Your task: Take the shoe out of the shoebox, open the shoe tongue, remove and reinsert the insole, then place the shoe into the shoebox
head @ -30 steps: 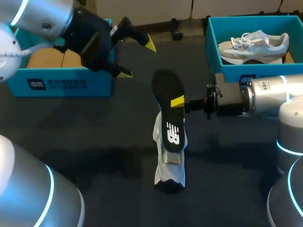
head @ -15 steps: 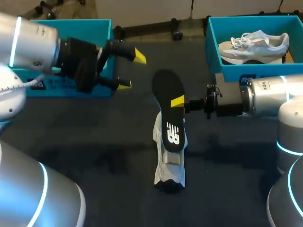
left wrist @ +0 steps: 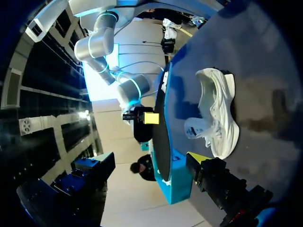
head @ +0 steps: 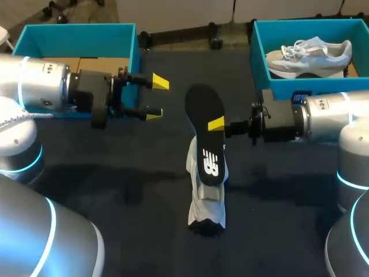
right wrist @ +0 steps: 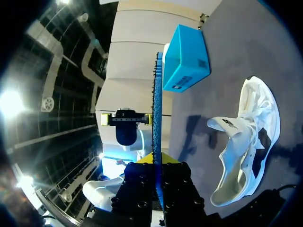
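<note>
At the frame's centre, my right tool (head: 216, 124) grips the black insole (head: 203, 107), clamped between both fingers. Just below it, the white shoe (head: 206, 210) lies on the counter (head: 115, 190). Left of centre, my left tool (head: 154, 98) hovers, fingers spread wide.

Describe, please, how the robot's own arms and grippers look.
The left arm and right arm are smooth silver-grey cylinders with glowing cyan rings at the joints. The left gripper and right gripper are black, with slim fingers ending in bright yellow wedge tips.
</note>
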{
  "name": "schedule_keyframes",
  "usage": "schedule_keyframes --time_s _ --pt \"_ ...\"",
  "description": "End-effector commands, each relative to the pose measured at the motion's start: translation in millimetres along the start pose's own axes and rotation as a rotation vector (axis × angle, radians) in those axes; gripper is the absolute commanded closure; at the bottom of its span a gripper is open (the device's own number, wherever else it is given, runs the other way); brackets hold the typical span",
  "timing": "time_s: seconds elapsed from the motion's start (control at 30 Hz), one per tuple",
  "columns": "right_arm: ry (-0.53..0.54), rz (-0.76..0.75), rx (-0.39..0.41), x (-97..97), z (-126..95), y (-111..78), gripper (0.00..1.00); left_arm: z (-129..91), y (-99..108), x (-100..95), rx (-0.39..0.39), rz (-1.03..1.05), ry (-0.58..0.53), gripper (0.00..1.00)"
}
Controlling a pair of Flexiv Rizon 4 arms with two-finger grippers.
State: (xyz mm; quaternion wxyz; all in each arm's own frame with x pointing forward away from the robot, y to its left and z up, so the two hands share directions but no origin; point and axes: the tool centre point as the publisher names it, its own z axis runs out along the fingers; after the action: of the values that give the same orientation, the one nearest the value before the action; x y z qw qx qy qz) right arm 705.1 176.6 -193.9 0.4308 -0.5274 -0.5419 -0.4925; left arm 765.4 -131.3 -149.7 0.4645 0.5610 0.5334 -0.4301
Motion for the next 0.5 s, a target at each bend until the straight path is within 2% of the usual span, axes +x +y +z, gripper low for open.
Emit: schedule_keyframes --time_s 0.03,0.27,0.5 --pt "0.0 0.0 -0.001 -0.6 2 0.3 1.0 5 1 8.5 0.005 -0.018 -0.031 0.0" --pt "0.0 0.0 -0.001 -0.6 2 0.3 1.0 28 -1 24.7 -0.067 -0.052 -0.091 0.0" --pt "0.011 0.002 -0.005 -1.1 4 0.2 1.0 48 -7 33.0 -0.061 -0.067 -0.132 0.0"
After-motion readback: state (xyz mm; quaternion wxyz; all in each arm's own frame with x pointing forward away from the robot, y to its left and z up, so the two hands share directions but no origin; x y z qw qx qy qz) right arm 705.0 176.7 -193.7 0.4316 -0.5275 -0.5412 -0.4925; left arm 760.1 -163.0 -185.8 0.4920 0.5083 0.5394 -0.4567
